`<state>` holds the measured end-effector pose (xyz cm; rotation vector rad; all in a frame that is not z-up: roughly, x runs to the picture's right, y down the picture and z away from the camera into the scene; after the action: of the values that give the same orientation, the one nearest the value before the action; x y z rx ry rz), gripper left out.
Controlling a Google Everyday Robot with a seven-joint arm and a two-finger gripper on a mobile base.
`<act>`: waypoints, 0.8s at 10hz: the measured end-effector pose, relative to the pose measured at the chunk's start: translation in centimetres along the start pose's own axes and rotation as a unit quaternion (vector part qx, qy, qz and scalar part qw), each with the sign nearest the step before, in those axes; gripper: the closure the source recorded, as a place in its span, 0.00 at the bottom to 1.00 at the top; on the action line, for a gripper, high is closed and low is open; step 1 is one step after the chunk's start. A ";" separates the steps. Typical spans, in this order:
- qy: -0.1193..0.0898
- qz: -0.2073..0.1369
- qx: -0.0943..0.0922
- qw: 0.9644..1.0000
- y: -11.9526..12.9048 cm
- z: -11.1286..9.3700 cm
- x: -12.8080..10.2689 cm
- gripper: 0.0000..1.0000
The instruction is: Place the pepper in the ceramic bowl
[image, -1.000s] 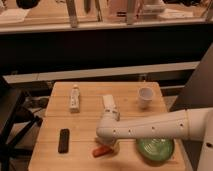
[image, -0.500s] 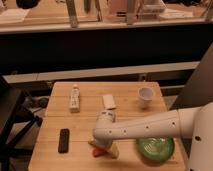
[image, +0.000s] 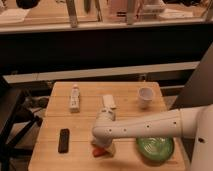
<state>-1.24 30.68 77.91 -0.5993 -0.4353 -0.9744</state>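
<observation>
The red-orange pepper [image: 99,152] lies on the wooden table [image: 85,122] near its front edge, partly hidden under my gripper. My gripper [image: 102,146] is lowered right over the pepper, at the end of the white arm that reaches in from the right. The green ceramic bowl [image: 155,148] sits on the table to the right of the pepper, its upper part hidden behind the arm.
A black rectangular bar [image: 64,140] lies at the front left. A white bottle [image: 74,98] lies at the back left. A pale packet [image: 109,102] lies mid-table behind the arm. A small white cup [image: 145,96] stands at the back right.
The arm has barely moved, the gripper closing over the pepper. The pepper, bowl and other objects have stayed in place.
</observation>
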 end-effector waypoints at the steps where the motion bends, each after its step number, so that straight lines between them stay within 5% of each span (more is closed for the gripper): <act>1: -0.001 -0.002 0.000 1.000 -0.1 -0.2 -0.1 0.89; 2: -0.003 -0.002 -0.011 1.000 0.9 -0.2 -0.4 0.93; 8: -0.005 0.005 -0.005 1.000 1.0 -1.1 1.0 1.00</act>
<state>0.17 29.77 77.42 -0.6161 -0.4359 -0.9641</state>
